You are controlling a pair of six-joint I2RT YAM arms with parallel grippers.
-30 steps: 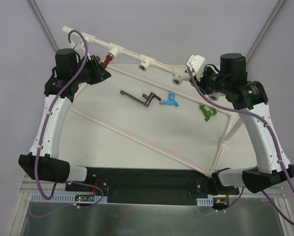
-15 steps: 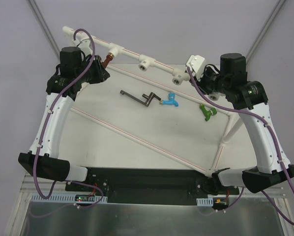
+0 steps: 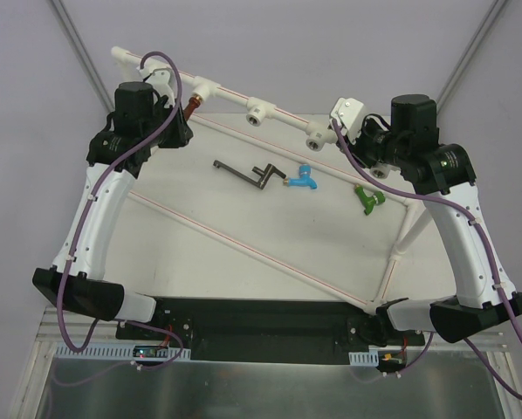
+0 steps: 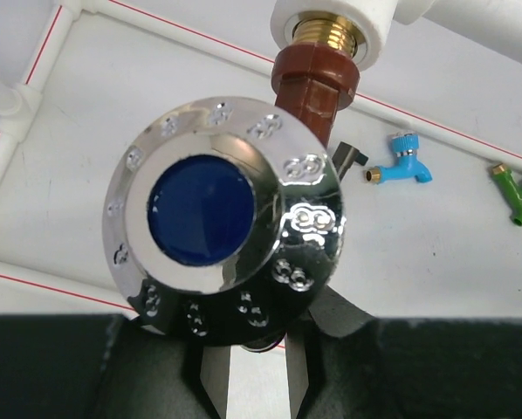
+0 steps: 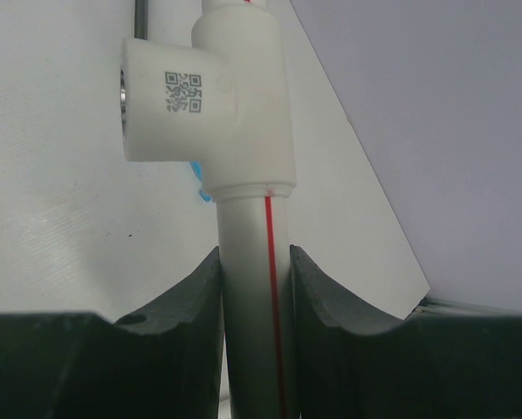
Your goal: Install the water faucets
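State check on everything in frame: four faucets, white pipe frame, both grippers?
Red-brown faucet with chrome knob: brass end in white socket, thread partly showing, held by left gripper.
Blue faucet: lying loose, not installed.
Green faucet: lying loose, not installed.
White pipe frame: pipe clamped by right gripper.
Dark long-spouted faucet: lying loose, not held.
Left gripper: shut on faucet.
Right gripper: shut on pipe.

I see mirror-chrome knob, matt red-brown plastic faucet body and brass thread above it, smooth white plastic pipe.
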